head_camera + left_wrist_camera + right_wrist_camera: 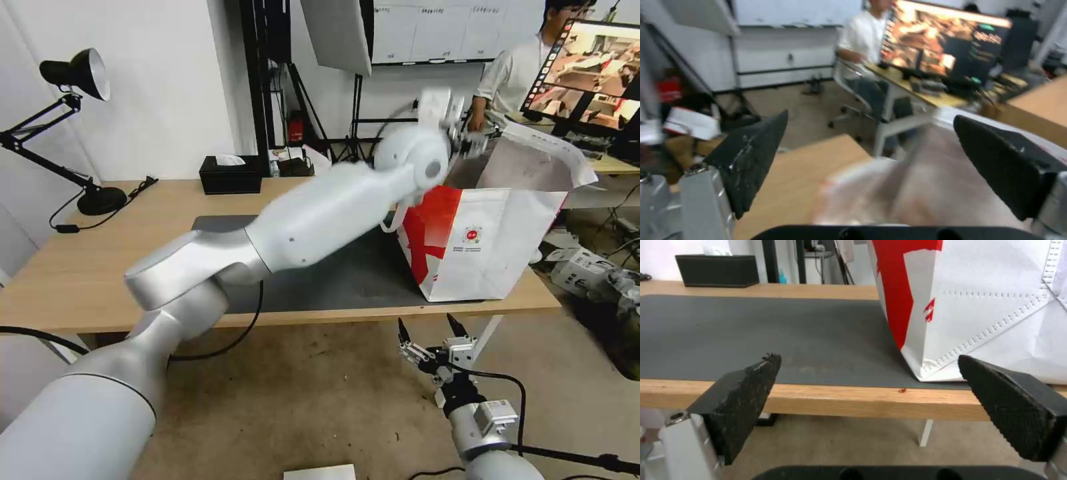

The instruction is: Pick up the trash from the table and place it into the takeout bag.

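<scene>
The left arm is reaching way across the desk (80, 267), and the left end effector (467, 141) is hanging right over the open top of the takeout bag (493, 247). In the left wrist view its fingers (751, 156) are spread wide apart with nothing between them, and the pale inside of the bag is sitting blurry right underneath.

The bag is standing upright at the right end of the desk, partly on the dark grey mat (751, 333), with its front bottom corner close to the near edge. A tiny red crumb (902, 390) is lying on the bare wood just in front of that corner.

The right end effector (430, 333) is waiting low, just above desk height and in front of the desk edge, also wide open and empty, pointing at the mat and the bag.

A black tissue box (231, 175) is sitting at the back of the desk, and a black desk lamp (73, 127) is over at the far left.
</scene>
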Motion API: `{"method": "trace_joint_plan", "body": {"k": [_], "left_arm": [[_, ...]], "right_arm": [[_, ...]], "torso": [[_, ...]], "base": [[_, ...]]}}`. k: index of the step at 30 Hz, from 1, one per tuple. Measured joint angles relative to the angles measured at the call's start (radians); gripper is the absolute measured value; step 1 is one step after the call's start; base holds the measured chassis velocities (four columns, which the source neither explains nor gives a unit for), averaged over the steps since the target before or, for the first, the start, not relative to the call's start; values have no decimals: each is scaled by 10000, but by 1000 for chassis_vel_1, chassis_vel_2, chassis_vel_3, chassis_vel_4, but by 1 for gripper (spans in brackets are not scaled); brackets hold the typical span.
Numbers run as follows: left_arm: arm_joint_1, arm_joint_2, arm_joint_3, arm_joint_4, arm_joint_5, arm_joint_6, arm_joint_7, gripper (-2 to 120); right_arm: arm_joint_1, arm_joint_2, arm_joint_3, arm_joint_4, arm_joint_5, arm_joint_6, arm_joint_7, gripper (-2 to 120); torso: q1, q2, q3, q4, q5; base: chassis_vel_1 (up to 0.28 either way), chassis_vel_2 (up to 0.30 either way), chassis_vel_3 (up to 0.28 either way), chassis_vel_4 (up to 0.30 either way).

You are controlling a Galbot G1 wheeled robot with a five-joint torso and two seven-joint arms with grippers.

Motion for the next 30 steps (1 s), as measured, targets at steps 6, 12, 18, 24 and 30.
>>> {"method": "trace_joint_plan", "body": {"k": [6,12,18,24,30], "left_arm": [[385,1467,-407,-1190,-243,-100,-119,100],[1103,2974,-410,-2643,-346,-398,-119,100],[2752,4965,-610,-4028,792,-1781,848,100],[4726,6336,-1802,-4819,1975,-2631,2069,100],[8106,7261,-4605,-5944,3291,-2956,2830,100]], "right_arm": [[0,0,0,0,0,0,0,100],[0,0,0,0,0,0,0,100],[0,0,0,0,0,0,0,100],[0,1,-1,0,0,0,-2,100],[0,0,0,-1,0,0,0,100]], "torso": [[0,0,1,-1,-3],[0,0,1,3,-4],[0,1,0,-1,-2],[-1,0,0,9,-7],[0,0,0,-1,-4]], "base": [[0,0,0,0],[0,0,0,0],[0,0,0,0],[0,0,0,0],[0,0,0,0]]}}
